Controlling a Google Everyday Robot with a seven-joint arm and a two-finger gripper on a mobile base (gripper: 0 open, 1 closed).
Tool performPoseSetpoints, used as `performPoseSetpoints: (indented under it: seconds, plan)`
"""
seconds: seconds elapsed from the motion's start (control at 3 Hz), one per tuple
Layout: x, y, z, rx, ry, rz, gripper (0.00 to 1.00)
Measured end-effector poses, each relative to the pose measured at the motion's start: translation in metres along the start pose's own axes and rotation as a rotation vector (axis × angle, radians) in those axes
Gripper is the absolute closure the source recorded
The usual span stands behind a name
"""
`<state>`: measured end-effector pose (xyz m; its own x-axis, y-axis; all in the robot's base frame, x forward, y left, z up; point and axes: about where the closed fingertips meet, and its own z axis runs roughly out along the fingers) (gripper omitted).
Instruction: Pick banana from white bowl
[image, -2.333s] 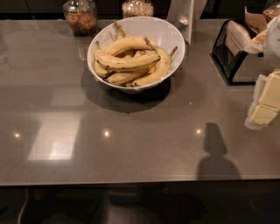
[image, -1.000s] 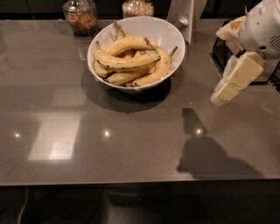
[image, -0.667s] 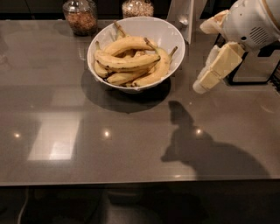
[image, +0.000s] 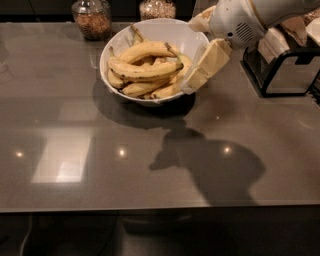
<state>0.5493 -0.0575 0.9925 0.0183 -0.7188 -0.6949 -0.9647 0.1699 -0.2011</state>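
**My open gripper at the right rim of the banana bowl**

My gripper (image: 194, 54), a white rounded wrist with two cream-coloured fingers, hangs over the far right part of a glossy dark grey table (image: 100, 150). The jaws stand well apart and hold nothing. The longer finger (image: 207, 65) slants down and to the left, crossing in front of the right rim of the large round glossy white bowl (image: 160, 30). I cannot tell whether it touches the rim. The other finger shows as a short cream piece farther back, just above the bowl's far right edge.

The bowl sits on the far half of the table, a little left of my wrist. It is filled with a heap of yellow bananas (image: 145, 70) with brown flecks, stems pointing mostly up and to the left. The bananas lie untouched inside the bowl.

Two glass jars (image: 92, 17) of brownish dry food stand at the far edge behind the bowl. A black open-frame holder (image: 280, 70) stands at the far right. My arm's dark shadow (image: 215, 165) falls on the table nearer the camera.
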Motion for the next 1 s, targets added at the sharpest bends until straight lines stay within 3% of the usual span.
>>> performPoseSetpoints:
  seconds: [0.33, 1.0]
  plan:
    - [-0.018, -0.009, 0.033, 0.008, 0.015, -0.053, 0.00]
    - [-0.024, -0.030, 0.095, -0.010, 0.107, -0.104, 0.00]
